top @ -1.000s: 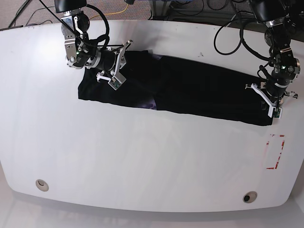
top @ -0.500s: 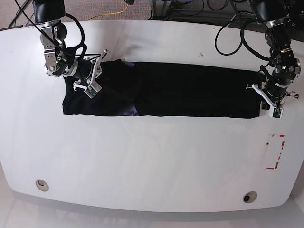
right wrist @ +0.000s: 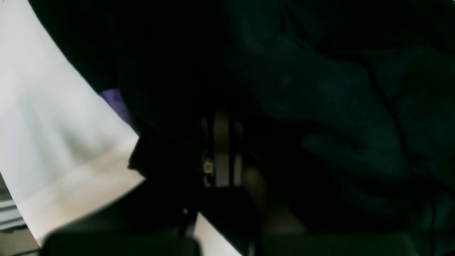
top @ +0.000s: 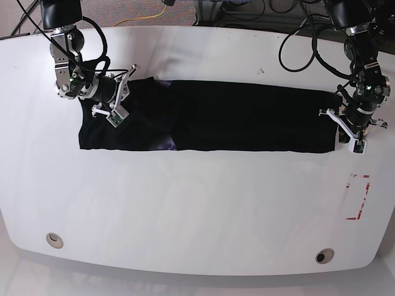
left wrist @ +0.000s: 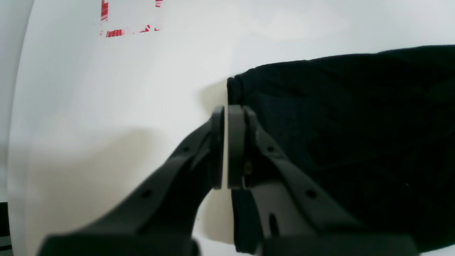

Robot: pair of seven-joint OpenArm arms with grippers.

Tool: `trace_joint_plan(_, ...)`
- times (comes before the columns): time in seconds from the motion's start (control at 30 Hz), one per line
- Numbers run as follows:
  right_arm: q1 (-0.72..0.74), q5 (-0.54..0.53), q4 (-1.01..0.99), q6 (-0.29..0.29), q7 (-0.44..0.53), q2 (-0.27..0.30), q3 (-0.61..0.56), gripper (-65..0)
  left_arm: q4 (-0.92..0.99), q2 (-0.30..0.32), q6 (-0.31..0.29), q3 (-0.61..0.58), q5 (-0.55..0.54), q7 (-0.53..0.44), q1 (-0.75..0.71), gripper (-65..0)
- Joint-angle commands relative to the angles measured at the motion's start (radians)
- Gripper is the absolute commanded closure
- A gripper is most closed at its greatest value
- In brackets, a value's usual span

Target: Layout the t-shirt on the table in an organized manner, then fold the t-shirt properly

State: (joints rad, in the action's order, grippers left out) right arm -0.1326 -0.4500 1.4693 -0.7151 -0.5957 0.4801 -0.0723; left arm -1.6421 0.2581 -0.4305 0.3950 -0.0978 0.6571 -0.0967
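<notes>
The t-shirt (top: 234,120) lies stretched in a long horizontal band across the far half of the white worktop (top: 185,209). The left hand (top: 345,132) is at the band's right end, jaws closed, with the cloth edge just beside the fingers. The right hand (top: 123,98) is at the band's left end, jaws closed; cloth is pinched between them. A red outline mark (top: 359,197) lies near-right.
</notes>
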Motion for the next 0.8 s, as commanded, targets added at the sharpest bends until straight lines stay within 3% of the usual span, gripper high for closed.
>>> trace_joint_plan(0.0,-0.019,0.084,-0.009,0.017,-0.085,0.021,0.009,-0.3,-0.02,0.013,0.002,0.003,-0.009,-0.021,0.013,0.0)
trace_joint_plan(0.2,-0.043,0.084,-0.008,0.017,-0.085,0.016,0.085,-0.3,-0.02,0.013,-0.009,0.003,-0.02,0.008,0.018,-0.4)
trace_joint_plan(0.47,-0.045,0.087,-0.014,0.017,-0.085,0.029,0.145,-0.3,-0.02,0.013,-0.149,0.009,-0.086,0.072,0.041,-14.4)
trace_joint_plan(0.67,-0.042,0.086,-0.008,0.017,-0.086,0.035,0.144,-0.5,-0.02,0.013,-0.15,0.009,-0.087,0.072,0.045,-18.3)
trace_joint_plan(0.77,-0.04,0.084,-0.006,0.017,-0.089,0.032,0.141,-0.6,-0.02,0.013,-0.15,0.009,-0.087,0.091,0.047,-23.6)
